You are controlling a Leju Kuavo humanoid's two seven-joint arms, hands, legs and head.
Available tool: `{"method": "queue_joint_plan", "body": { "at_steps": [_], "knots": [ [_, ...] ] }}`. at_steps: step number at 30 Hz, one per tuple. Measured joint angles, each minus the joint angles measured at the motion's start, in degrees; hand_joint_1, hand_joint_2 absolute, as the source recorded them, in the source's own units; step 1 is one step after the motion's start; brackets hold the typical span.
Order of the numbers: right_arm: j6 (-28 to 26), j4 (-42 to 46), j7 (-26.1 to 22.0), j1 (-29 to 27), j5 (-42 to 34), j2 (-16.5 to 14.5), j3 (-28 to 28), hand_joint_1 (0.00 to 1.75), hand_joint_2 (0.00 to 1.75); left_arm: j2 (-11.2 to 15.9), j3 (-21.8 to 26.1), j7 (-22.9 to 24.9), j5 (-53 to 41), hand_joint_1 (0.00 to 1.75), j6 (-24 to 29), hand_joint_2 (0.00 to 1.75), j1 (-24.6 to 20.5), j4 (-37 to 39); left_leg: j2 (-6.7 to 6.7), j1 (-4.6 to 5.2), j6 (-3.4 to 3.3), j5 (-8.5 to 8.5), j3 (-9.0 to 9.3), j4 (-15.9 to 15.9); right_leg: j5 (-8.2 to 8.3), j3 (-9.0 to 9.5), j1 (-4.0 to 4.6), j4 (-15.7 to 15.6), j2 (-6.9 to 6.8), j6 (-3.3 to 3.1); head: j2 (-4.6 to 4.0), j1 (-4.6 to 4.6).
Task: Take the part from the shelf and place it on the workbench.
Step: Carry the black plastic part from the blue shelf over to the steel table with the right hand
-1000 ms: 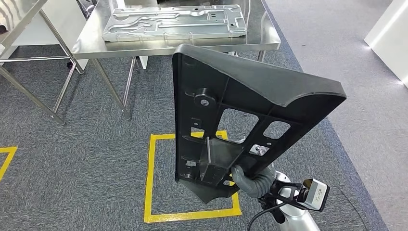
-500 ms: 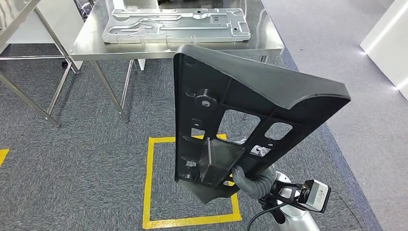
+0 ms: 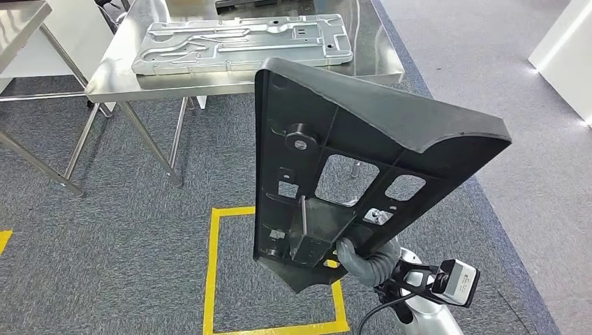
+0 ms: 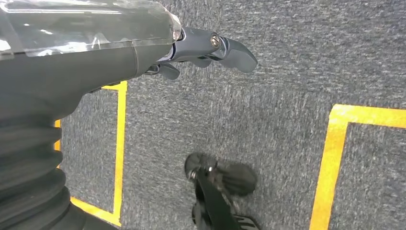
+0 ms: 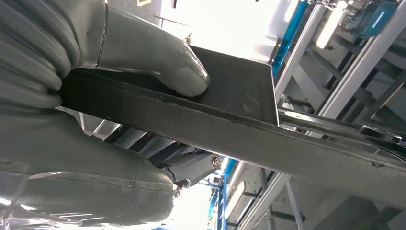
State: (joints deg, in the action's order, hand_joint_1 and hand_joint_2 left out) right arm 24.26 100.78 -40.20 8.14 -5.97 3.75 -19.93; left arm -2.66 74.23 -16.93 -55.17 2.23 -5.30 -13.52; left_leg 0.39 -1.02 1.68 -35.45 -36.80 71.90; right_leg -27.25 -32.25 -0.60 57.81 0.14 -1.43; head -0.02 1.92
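The right hand (image 3: 363, 262) clamps the black part's (image 3: 363, 167) lower edge, holding it upright and clear of the floor for carrying toward the steel desk (image 3: 119, 66) ahead, while the left hand (image 4: 210, 50) hangs loosely spread, holding nothing.

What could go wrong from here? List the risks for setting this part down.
The right hand grips the tall black part only at its bottom edge, so it may tip or slip. The silver plate already covers much of the workbench, so the part may land on it. The part also blocks the head view.
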Motion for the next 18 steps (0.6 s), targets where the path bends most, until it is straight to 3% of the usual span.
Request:
{"method": "queue_joint_plan", "body": {
  "at_steps": [1, 2, 4, 6, 8, 11, 13, 15, 16, 17, 18],
  "knots": [
    [0.0, 0.0, 0.0, -0.1, 0.0, 0.0, 0.0, 1.69, 1.75, 0.0, 0.0, 0.0, 0.0, 0.00, 0.0, 1.75, 0.1, 0.0, 0.00, 0.02, -0.09, 0.00, -1.91, 2.3, -0.40, 0.43, 0.19, 0.0, 0.10, -0.08, 0.00, 0.00],
    [0.0, 0.0, 0.0, -0.1, 0.0, 0.0, 0.0, 1.69, 1.75, 0.0, 0.0, 0.0, 0.0, 0.00, -0.1, 1.75, 0.2, 0.0, -0.02, 0.08, -0.30, 1.24, -2.77, 2.3, -0.82, 0.96, 0.38, 0.0, 0.22, -0.12, 0.00, 0.00],
    [-0.1, 0.0, 0.0, -0.1, 0.0, 0.0, 0.0, 1.69, 1.75, 0.0, 0.0, 0.0, 0.0, 0.00, -0.2, 1.75, 0.2, 0.0, -0.07, 0.42, -1.25, 6.64, -1.27, -4.1, -1.81, 2.39, 0.77, 0.0, 0.36, -0.13, 0.00, 0.00],
    [-0.1, 0.0, 0.0, -0.1, 0.0, -0.1, 0.0, 1.69, 1.75, 0.2, 0.0, 0.0, 0.0, 0.00, -0.3, 1.75, 0.2, 0.0, -0.10, 0.96, -2.46, 10.01, 1.35, -10.7, -2.72, 3.46, 1.07, -0.1, 0.39, 0.18, 0.00, -0.01],
    [-0.1, 0.1, 0.0, -0.1, 0.0, -0.1, 0.0, 1.69, 1.75, 0.3, 0.0, -0.1, 0.0, 0.00, -0.3, 1.75, 0.1, 0.0, -0.14, 1.34, -3.11, 9.97, 2.41, -12.9, -2.92, 3.83, 0.99, -0.2, 0.41, 0.82, 0.00, -0.01],
    [-0.2, 0.4, 0.0, -0.3, 0.0, -0.1, 0.0, 1.69, 1.75, 0.3, 0.0, -0.1, 0.0, 0.00, -0.4, 1.75, 0.2, 0.0, -0.32, 1.02, -3.55, 9.87, 3.84, -14.6, -2.97, 3.78, 0.82, 1.2, 0.29, 1.71, 0.00, -0.01],
    [-0.2, 0.6, 0.0, -0.4, 0.1, -0.1, 0.0, 1.69, 1.75, 0.3, 0.0, -0.1, 0.0, 0.00, -0.4, 1.75, 0.1, 0.0, -0.35, 0.76, -3.89, 9.63, 4.88, -15.2, -5.11, 1.20, 0.63, 6.0, 0.22, 2.26, 0.00, -0.02],
    [-0.3, 0.6, 0.0, -0.6, 0.2, -0.1, 0.0, 1.69, 1.75, 0.3, 0.0, -0.1, 0.0, 0.00, -0.4, 1.75, 0.1, 0.0, -0.35, 0.72, -4.06, 9.13, 5.35, -15.3, -7.94, -3.66, 0.29, 13.0, 0.21, 2.78, 0.00, -0.01],
    [-0.3, 0.6, 0.0, -0.8, 0.3, -0.1, 0.0, 1.69, 1.75, 0.3, 0.0, -0.1, 0.0, 0.00, -0.4, 1.75, 0.1, 0.0, -0.37, 0.70, -4.00, 8.83, 5.62, -15.3, -8.35, -5.71, 0.07, 15.3, 0.20, 3.01, 0.00, -0.02],
    [-0.3, 0.6, 0.0, -0.9, 0.4, -0.1, 0.0, 1.69, 1.75, 0.3, 0.0, -0.1, 0.0, 0.00, -0.4, 1.75, 0.2, 0.0, -0.39, 0.63, -3.88, 8.48, 6.02, -15.2, -7.45, -6.80, -0.14, 15.5, 0.17, 3.26, 0.00, -0.02],
    [-0.3, 0.6, 0.0, -1.0, 0.5, -0.1, 0.0, 1.69, 1.75, 0.3, 0.0, -0.1, 0.0, 0.00, -0.4, 1.75, 0.3, 0.0, -0.41, 0.54, -3.69, 8.08, 6.56, -15.2, -5.30, -6.74, -0.34, 13.6, 0.13, 3.46, 0.00, -0.02]
  ]
}}
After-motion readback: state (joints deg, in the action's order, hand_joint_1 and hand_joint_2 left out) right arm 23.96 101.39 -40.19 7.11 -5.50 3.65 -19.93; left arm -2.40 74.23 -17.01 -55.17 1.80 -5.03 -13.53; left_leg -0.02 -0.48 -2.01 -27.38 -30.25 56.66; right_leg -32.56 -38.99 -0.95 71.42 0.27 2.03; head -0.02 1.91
